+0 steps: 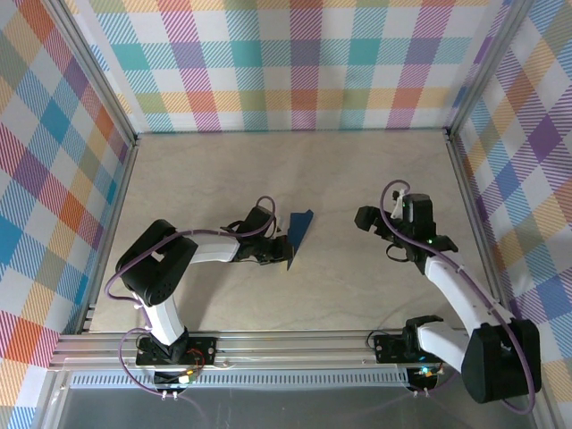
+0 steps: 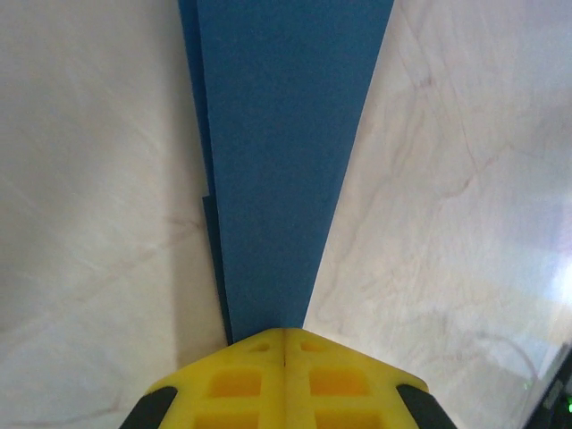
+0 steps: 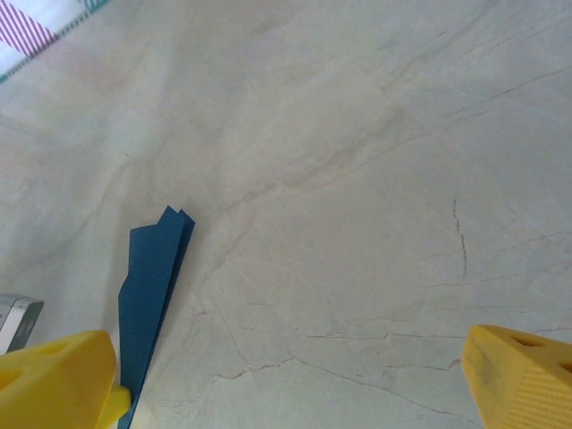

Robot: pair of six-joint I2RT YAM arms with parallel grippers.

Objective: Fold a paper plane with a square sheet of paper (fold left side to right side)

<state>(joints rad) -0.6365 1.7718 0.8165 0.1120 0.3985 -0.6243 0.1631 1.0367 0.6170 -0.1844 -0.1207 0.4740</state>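
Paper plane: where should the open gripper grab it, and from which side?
Probably the wide far end of the paper plane, from the right side. The left gripper pinches the narrow tip, so that end is taken; the wide end is free and nearest the open right gripper.

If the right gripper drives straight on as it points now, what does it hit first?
The right gripper likely meets bare table first; the paper plane lies aside, by one finger. Depth unclear.
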